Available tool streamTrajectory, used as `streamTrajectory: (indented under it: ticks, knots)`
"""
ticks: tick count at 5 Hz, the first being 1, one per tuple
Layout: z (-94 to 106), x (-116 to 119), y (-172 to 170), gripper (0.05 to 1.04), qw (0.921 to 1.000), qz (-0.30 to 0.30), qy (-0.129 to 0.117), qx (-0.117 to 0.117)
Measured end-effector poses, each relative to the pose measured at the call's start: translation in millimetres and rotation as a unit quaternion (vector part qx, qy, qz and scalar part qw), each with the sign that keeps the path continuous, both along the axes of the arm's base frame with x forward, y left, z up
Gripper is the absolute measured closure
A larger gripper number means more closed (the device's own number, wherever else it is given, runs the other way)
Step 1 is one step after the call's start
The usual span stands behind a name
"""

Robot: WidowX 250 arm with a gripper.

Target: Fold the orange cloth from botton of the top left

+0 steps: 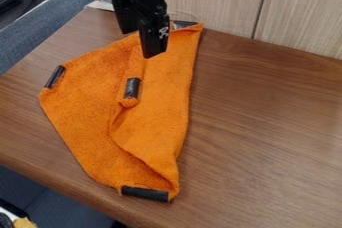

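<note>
Currently, orange cloth (80,117) lies partly folded on wooden desk (267,122), one black-taped corner (131,89) near its middle; hand (152,52) at upper part, open.

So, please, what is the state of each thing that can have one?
Orange cloth: partly folded, creased, not lying flat.
Middle black strip: on the turned-in part, facing up.
Bottom black strip: on the cloth's lower end.
Gripper: at the cloth's upper part; contact unclear.
</note>
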State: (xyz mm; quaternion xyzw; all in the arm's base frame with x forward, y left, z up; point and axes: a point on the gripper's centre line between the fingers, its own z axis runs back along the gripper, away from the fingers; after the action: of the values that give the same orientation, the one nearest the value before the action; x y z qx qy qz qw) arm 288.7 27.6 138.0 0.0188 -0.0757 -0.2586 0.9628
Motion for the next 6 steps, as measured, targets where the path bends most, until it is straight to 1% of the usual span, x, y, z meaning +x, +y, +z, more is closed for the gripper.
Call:
streamTrajectory:
  ticks: [1,2,3,4,5,6]
  knots:
    - [-8.9,-2.5,-0.3,0.083,0.9999,-0.002,0.015,-0.001]
    - [-19.0,-19.0,-0.7,0.083,0.999,-0.026,0.036,0.005]
    - [-16.9,-29.5,-4.8,0.083,0.998,-0.053,0.031,-0.013]
    - [-21.6,-55.7,-10.9,0.084,0.995,-0.097,0.019,-0.018]
    - [-40.8,-78.5,-33.7,0.084,0.9858,-0.165,0.03,-0.006]
    - [-52.8,-97.2,-44.1,0.084,0.9763,-0.214,0.029,-0.003]
